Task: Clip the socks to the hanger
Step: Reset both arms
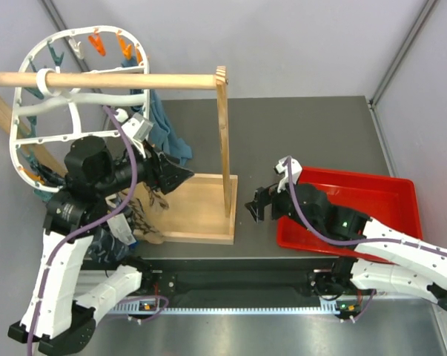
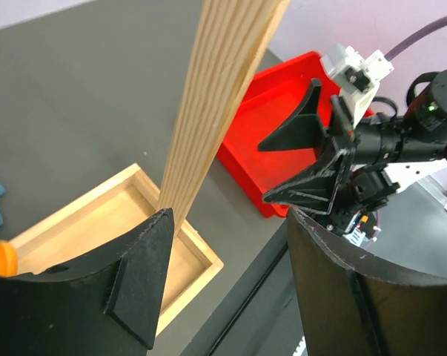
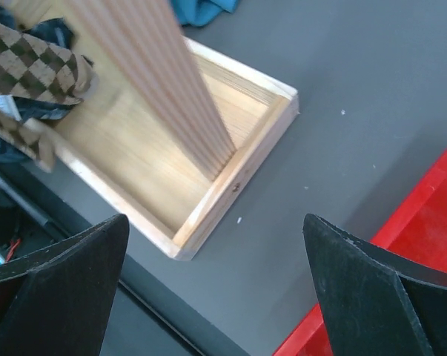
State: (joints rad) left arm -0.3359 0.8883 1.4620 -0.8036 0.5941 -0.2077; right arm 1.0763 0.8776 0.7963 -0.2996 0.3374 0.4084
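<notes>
The white oval hanger [image 1: 29, 89] hangs on a wooden rod at the upper left, with orange and teal pegs [image 1: 97, 43] along its rim. An argyle sock [image 1: 146, 215] shows below my left arm at the left end of the wooden base; I cannot tell what holds it. It also shows in the right wrist view [image 3: 30, 74]. My left gripper [image 1: 182, 178] is open and empty over the base, also in its own view [image 2: 227, 222]. My right gripper [image 1: 259, 202] is open and empty right of the wooden post, also in its own view [image 3: 216, 222].
A wooden stand with a rod [image 1: 104, 79], an upright post [image 1: 224, 141] and a box base [image 1: 201, 211] stands between the arms. A red tray [image 1: 371, 196] lies at the right. Teal cloth [image 1: 167, 137] hangs behind the left gripper.
</notes>
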